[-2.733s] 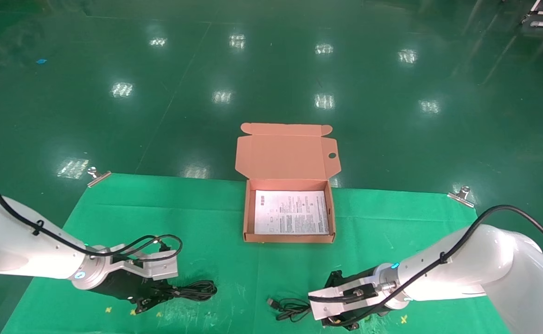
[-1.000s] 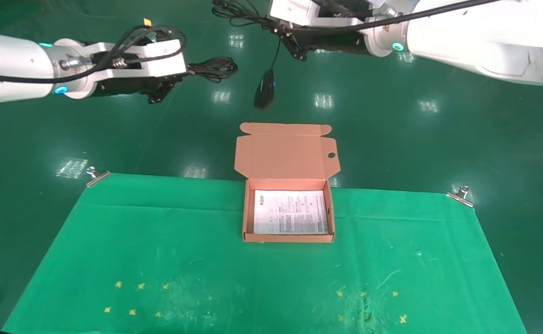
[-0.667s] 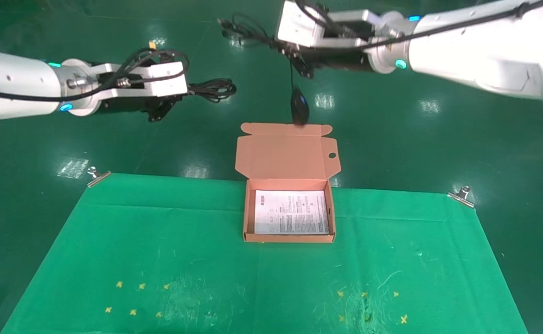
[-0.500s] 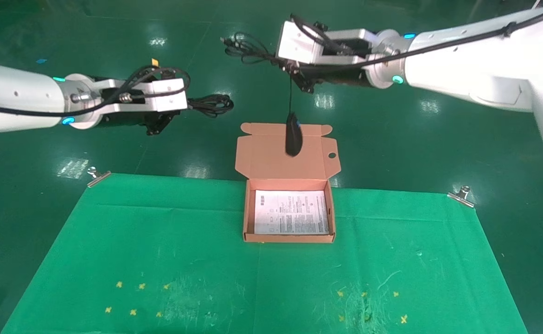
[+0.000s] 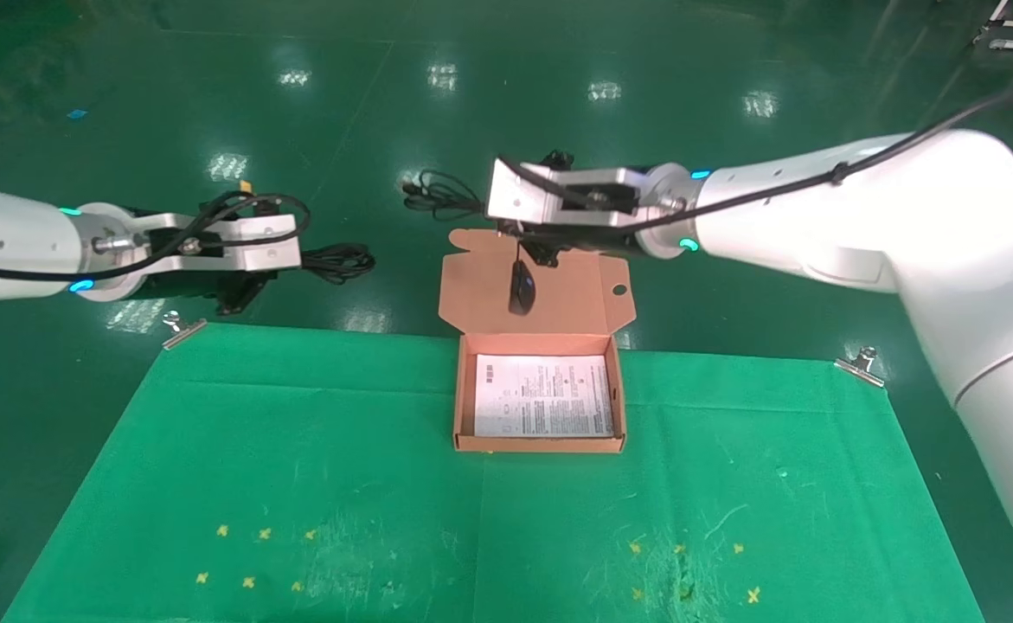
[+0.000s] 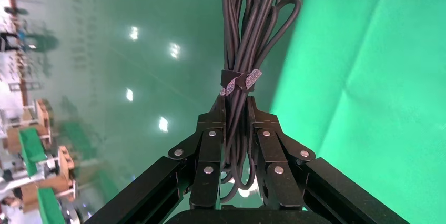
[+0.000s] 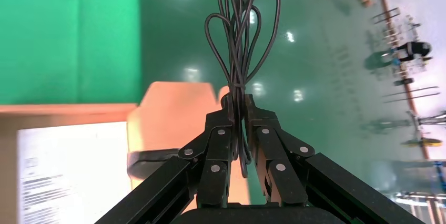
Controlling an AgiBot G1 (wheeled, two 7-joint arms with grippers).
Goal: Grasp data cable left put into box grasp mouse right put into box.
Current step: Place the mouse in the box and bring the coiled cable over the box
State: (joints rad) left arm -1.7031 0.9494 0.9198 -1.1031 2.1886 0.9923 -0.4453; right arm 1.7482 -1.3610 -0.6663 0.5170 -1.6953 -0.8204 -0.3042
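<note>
My right gripper (image 7: 237,109) clamps the coiled cord (image 7: 241,29); the mouse (image 5: 521,289) dangles from it in front of the box (image 5: 541,446) lid. My left gripper (image 6: 235,124) pinches the data cable (image 6: 252,29), aloft beyond the green mat (image 5: 298,467)'s far left edge. The box sits open at the mat's far edge; glossy green floor (image 5: 212,104) lies beyond.

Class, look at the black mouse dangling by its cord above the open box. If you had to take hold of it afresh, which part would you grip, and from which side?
Probably grip the mouse across its narrow flanks, coming level from the robot's side: it hangs lengthwise below the right gripper, which pinches only the cord.
</note>
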